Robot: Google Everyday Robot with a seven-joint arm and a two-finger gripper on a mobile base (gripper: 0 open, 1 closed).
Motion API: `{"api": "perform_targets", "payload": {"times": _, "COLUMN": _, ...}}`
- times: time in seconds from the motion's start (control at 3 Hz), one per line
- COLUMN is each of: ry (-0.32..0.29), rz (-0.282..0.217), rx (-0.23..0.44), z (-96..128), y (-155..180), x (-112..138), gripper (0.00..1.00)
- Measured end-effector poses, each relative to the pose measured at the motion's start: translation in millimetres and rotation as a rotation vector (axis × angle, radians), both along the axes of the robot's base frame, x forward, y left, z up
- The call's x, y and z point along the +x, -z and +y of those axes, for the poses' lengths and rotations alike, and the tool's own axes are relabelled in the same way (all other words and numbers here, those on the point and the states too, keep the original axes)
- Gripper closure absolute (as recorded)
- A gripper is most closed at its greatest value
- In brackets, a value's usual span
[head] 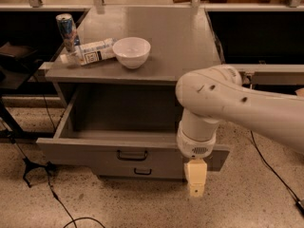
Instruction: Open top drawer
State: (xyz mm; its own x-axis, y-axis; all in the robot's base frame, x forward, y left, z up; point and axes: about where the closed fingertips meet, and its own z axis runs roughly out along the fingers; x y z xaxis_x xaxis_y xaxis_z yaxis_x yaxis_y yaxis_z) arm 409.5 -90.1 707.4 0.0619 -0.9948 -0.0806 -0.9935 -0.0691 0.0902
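Observation:
The top drawer (pixel 85 151) is a wide grey metal drawer under the grey cabinet top, pulled far out, and its deep grey inside shows. Its small black centre handle (pixel 132 154) sits on the front panel. My gripper (pixel 195 184) hangs from the white arm (pixel 209 103) in front of the drawer's right end, pointing down toward the floor. It is to the right of the handle and apart from it. The arm hides the drawer's right end.
On the cabinet top (pixel 166 37) stand a white bowl (pixel 131 52), a plastic bottle lying on its side (pixel 90 52) and a can (pixel 66 29). A narrower drawer with a handle (pixel 142 171) sits below. Cables and a black stand foot (pixel 28 167) lie on the speckled floor at left.

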Motion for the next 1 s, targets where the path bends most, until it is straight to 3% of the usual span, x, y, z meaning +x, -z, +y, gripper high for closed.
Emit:
{"api": "perform_targets", "payload": {"times": 0.33, "ry": 0.109, "rz": -0.106, "rx": 0.058, "z": 0.0, "y": -32.2, "x": 10.3, "gripper": 0.0}}
{"api": "perform_targets", "payload": {"times": 0.67, "ry": 0.195, "rz": -0.164, "rx": 0.108, "z": 9.9, "y": -41.0, "x": 29.6, "gripper": 0.0}}
{"api": "perform_targets", "payload": {"times": 1.0, "ry": 0.229, "rz": -0.124, "rx": 0.104, "z": 31.1, "y": -11.1, "x": 47.8, "gripper": 0.0}}
